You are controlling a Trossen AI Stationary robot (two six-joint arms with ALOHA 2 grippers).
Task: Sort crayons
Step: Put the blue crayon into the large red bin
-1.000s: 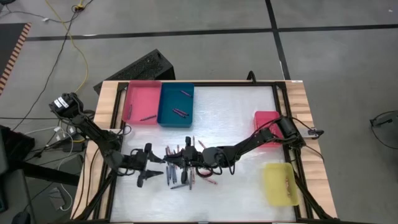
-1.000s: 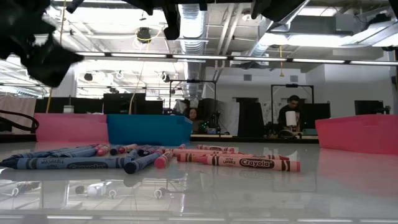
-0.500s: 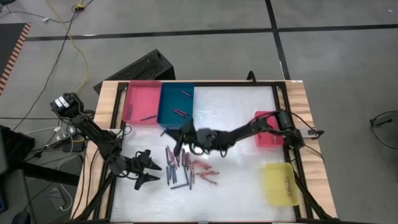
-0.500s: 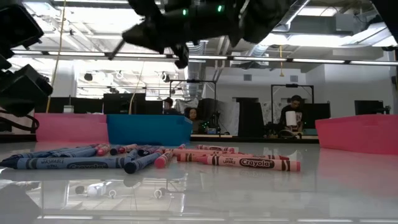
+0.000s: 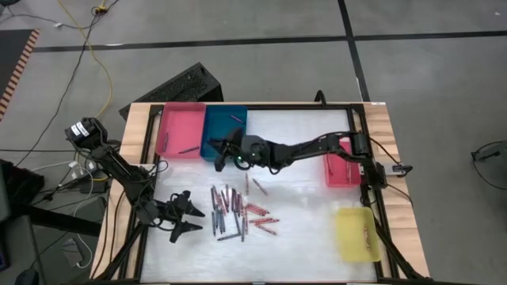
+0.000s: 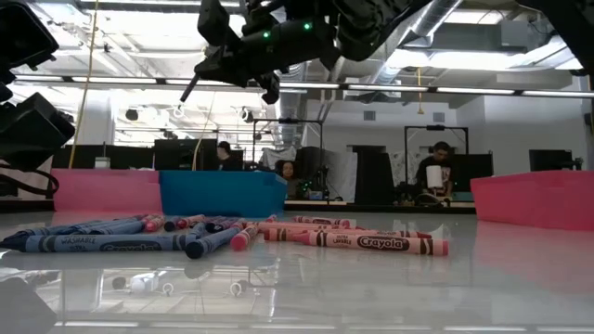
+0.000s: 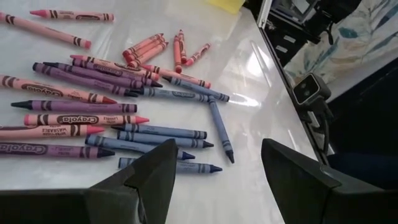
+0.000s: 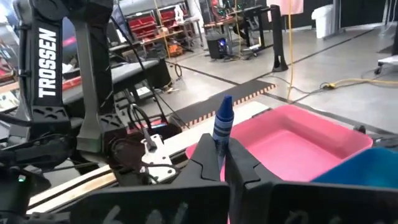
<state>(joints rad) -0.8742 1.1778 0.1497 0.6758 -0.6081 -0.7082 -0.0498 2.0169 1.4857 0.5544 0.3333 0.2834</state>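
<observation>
The crayons (image 5: 238,210) lie in a loose heap on the white table, near its front left; they also show in the left wrist view (image 7: 118,106) and the low view (image 6: 232,234). My right gripper (image 5: 218,150) hovers above the blue tray (image 5: 225,127) and is shut on a blue crayon (image 8: 222,122). My left gripper (image 5: 188,215) is open and empty just left of the heap, and in its wrist view (image 7: 214,186) the fingers stand apart over bare table. My right gripper pinches the blue crayon between its two fingers at the crayon's back part (image 8: 220,142). The pointed end (image 8: 226,101) sticks out past the fingertips. The arm reaches from the table's right, fingers toward the left. The crayon is lifted clear, above the blue tray.
A pink tray (image 5: 181,119) stands left of the blue one at the far left, each with a few crayons. Another pink tray (image 5: 337,150) and a yellow tray (image 5: 356,234) stand at the right edge. People sit in the room beyond the table (image 6: 434,176).
My right gripper has moved from above the crayon heap with the blue crayon and gone toward the table's far left, ending above the blue tray. The crayon is still lifted clear of the table.
</observation>
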